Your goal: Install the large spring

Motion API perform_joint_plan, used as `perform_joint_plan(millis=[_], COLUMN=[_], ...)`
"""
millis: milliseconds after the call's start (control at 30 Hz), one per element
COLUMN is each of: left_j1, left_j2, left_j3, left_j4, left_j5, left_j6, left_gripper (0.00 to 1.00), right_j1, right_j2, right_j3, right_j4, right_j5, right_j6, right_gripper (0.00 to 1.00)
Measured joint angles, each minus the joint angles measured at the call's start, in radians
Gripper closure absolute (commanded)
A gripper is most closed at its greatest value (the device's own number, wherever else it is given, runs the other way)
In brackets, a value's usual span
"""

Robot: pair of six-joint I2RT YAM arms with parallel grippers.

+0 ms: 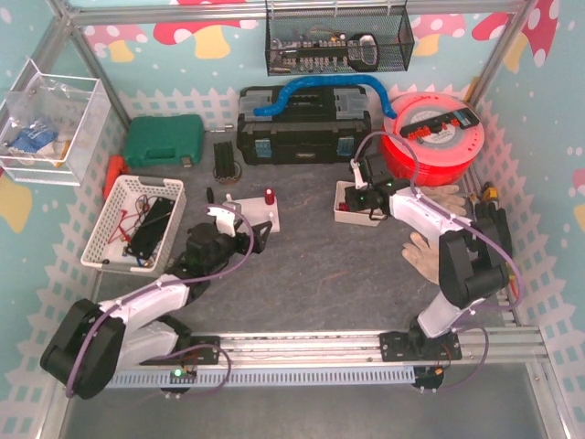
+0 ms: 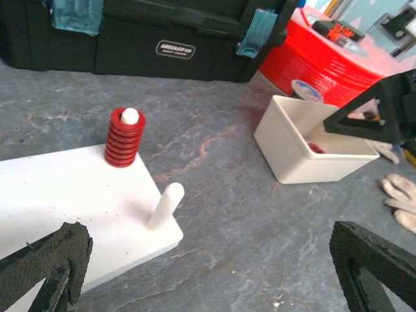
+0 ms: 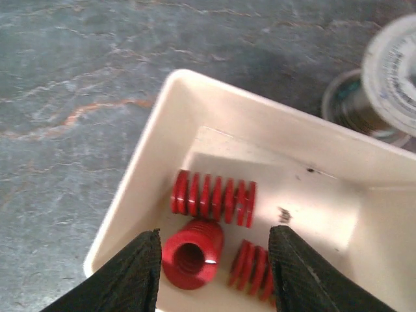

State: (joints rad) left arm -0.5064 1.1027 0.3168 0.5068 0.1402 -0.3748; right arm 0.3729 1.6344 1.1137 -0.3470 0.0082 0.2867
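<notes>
Bench (image 1: 311, 274), left side: white wire basket (image 1: 154, 180) is sitting near the left arm, dark cables inside it.

Left claw (image 1: 253, 224) is hanging low over the near edge of the white peg block (image 1: 260, 215). In the left wrist view this claw (image 2: 208, 273) is gaping wide, one finger at each lower corner, and gripping nothing.

Peg block (image 2: 58, 195) is lying flat on the bench. One red spring (image 2: 125, 138) is sitting upright on the far peg, with the white peg tip poking out of its top. The nearer peg (image 2: 166, 205) is standing bare at the block's corner.

Black toolbox (image 1: 302, 128) is lying along the back, behind the block.

Right of the block, well apart from it, the white bin (image 1: 342, 194) is resting on the bench. Right claw (image 1: 366, 197) is reaching down over it. In the right wrist view this claw (image 3: 213, 237) is standing open over the bin (image 3: 149, 169), clamping nothing.

Three red springs are lying on the bin's floor: a crosswise spring (image 3: 213, 198), an end-on spring (image 3: 193, 252) showing between the two fingers, and a third spring (image 3: 253, 270) partly hidden behind the right finger. I cannot tell which one is the large spring.

Red cable reel (image 1: 434, 137) is sitting behind the bin. Pale gloves (image 1: 430, 247) are lying beside the right arm.
</notes>
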Motion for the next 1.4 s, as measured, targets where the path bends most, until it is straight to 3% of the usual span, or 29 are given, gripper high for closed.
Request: perform_joint_plan(millis=[367, 767, 1167, 1267, 1400], left_j1=[0.0, 0.0, 0.0, 0.0, 0.0], left_j2=[0.092, 0.114, 0.102, 0.101, 0.101], left_j3=[0.0, 0.0, 0.0, 0.0, 0.0], left_j4=[0.055, 0.1, 0.104, 0.104, 0.104], left_j5=[-0.039, -0.04, -0.054, -0.055, -0.055], left_j6=[0.077, 0.103, 0.106, 0.11, 0.111], left_gripper=[0.01, 0.01, 0.01, 0.01, 0.01], right_j1=[-0.065, -0.066, -0.066, -0.066, -0.065], right_j2=[0.131, 0.29, 0.265, 0.22, 0.171], right_j3=[0.089, 0.201, 0.24, 0.205, 0.148], right_j4=[-0.112, -0.151, -0.145, -0.109, -0.05], right_j5=[0.003, -0.009, 0.002, -0.019, -0.031], right_j6=[0.006, 0.019, 0.01, -0.027, -0.116], right_gripper=[0.41, 0.44, 0.49, 0.55, 0.55])
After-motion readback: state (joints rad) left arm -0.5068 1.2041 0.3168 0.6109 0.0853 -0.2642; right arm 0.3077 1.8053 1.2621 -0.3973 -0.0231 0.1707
